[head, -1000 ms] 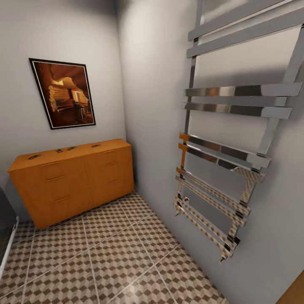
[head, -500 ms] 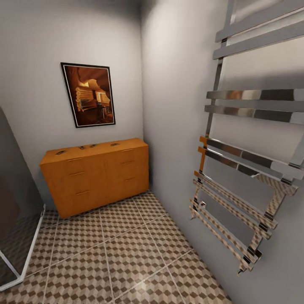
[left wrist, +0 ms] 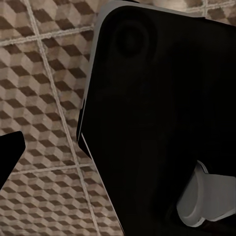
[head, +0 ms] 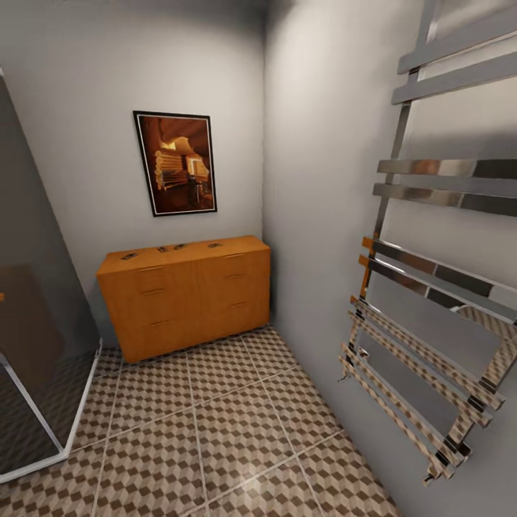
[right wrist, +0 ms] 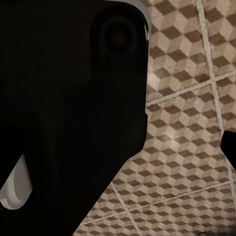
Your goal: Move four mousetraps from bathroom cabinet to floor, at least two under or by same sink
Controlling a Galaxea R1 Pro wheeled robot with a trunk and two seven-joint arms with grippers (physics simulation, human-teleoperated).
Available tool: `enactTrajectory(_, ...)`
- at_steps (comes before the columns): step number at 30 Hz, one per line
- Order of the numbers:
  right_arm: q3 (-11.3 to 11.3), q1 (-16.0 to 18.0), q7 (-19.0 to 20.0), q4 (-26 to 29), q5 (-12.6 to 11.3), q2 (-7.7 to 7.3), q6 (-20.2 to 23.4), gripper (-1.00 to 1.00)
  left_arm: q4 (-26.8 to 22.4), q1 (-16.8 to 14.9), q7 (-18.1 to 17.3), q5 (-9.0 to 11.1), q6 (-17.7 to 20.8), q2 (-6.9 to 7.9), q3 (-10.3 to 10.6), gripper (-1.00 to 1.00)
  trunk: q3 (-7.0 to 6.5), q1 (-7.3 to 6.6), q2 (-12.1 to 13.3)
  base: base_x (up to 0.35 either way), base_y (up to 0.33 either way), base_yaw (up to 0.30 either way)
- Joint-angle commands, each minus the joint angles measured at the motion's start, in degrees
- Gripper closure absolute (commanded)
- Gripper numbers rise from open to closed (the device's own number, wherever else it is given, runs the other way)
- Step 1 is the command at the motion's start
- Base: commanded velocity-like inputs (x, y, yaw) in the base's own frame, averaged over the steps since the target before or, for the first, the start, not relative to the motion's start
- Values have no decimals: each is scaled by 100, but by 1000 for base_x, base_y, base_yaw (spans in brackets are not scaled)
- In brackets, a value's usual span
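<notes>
While the base is turned to the left, the step in hand is judged to be the approach to the cabinet, with none of the four pickups begun. Nearest, in both wrist views, dark robot bodywork is seen above the bathroom floor of brown, beige and white cube-patterned tiles. A dark shape at the frame edge of each wrist view may be a fingertip, but whether the left claw or the right claw is open or closed, or holds anything, cannot be told.

Farther on, in the head view, a glass shower enclosure with a white frame stands at the left and a chrome ladder-style towel rail projects from the right-hand wall. A course down the open tiles between them is advised, kept well off the rail.

At the far wall stands the wide, low orange-brown wooden cabinet, below a dark-framed picture. On its flat top lie small dark-and-tan flat items, taken to be the mousetraps. They are spread in a row and are too small to count with certainty.

The base is best halted squarely before the cabinet, near enough for either arm to reach over its top.
</notes>
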State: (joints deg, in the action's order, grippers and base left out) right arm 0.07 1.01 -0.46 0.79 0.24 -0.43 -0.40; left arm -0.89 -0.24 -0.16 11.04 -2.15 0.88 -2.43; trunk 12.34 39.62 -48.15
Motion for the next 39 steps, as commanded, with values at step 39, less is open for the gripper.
enactTrajectory(39, 1, 4, -2, 0, 3, 1, -4, -100, 1, -2, -2, 22, -14, 0, -26, -100, -693, -857, 1560, 0, 0, 3)
